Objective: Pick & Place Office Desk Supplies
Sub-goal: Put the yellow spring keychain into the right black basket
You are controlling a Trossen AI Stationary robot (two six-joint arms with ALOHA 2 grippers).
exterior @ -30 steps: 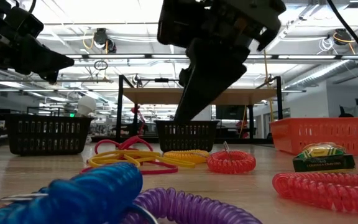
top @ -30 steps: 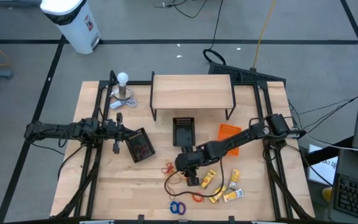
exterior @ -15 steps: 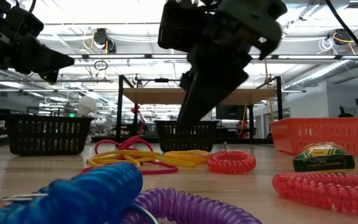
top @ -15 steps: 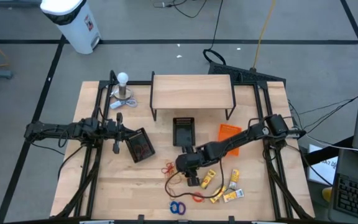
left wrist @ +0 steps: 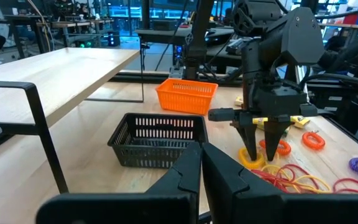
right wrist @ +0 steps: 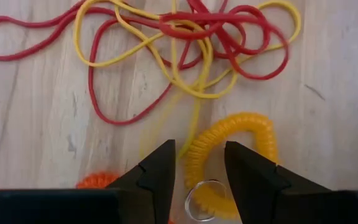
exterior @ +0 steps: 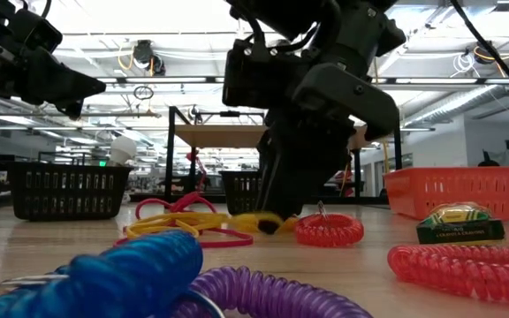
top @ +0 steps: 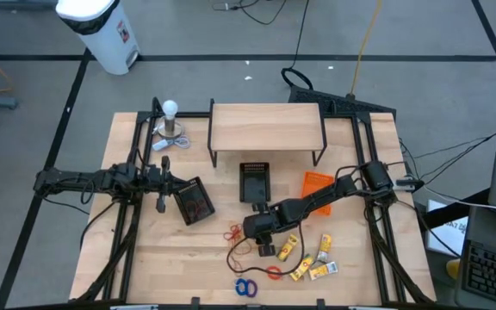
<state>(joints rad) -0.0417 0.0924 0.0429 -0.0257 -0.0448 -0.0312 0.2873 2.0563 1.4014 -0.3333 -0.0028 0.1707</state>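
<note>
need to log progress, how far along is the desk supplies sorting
Early. Done: some red bands already lie in the left black mesh bin. In hand: the right gripper, open, is down over the yellow coil ring beside the red and yellow rubber bands, not yet gripping. The left gripper waits shut above the table's left side. Left: the orange coil rings, blue rings and yellow packets lie on the table.

Robotics lab or workshop: open hall with ceiling light strips [exterior: 193, 55] and workbenches behind the wooden table [top: 351, 280], cables [top: 300, 34] trailing over taped grey floor beyond it.
</note>
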